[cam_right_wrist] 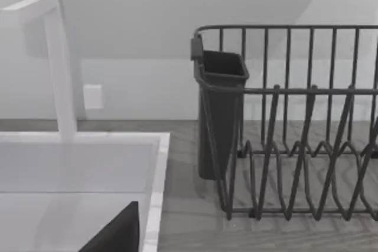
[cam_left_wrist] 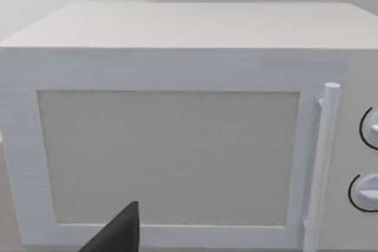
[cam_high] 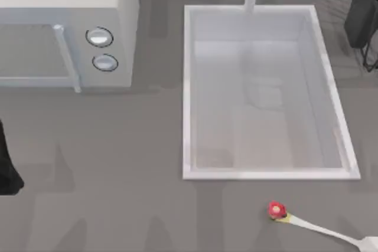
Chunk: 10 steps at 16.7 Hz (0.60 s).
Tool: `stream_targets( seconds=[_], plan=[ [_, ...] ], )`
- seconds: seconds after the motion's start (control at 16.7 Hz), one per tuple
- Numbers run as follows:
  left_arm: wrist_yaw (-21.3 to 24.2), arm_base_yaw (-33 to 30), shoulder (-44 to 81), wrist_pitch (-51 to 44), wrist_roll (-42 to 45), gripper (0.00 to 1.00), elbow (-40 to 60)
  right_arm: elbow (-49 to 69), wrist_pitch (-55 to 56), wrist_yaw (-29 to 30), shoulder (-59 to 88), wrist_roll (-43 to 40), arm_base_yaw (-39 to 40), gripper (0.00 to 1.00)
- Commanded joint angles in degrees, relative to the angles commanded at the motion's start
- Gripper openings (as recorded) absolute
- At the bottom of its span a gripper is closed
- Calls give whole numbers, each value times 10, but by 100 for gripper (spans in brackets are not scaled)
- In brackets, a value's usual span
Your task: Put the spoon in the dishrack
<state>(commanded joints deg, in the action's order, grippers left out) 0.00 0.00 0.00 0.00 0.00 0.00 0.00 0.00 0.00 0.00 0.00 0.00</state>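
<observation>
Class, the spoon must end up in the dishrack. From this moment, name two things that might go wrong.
1. The spoon lies flat on the table near the front edge, so a grasp on its slim handle may slip.
2. The sink basin sits between the spoon and the dishrack at the far right; a drop on the way could land in it.

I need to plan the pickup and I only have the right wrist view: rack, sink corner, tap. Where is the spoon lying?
Observer: The spoon lies on the counter in front of the sink, toward the top view's right.
Operator: Which way does it point?
Observer: Its red-tipped bowl end faces left, the handle running toward the right edge.
Operator: Anything on the left side of the table?
Observer: A microwave stands at the far left, door shut; the left wrist view faces it.
</observation>
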Motion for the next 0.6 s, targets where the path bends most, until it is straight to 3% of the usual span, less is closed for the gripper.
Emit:
stream_targets(
  seconds=[0.3,0.6],
  plan=[
    [0,0,0,0,0,100,0,33,-33,-1,38,-17,20,100],
    [0,0,0,0,0,100,0,161,-167,0,219,-86,97,100]
  ],
)
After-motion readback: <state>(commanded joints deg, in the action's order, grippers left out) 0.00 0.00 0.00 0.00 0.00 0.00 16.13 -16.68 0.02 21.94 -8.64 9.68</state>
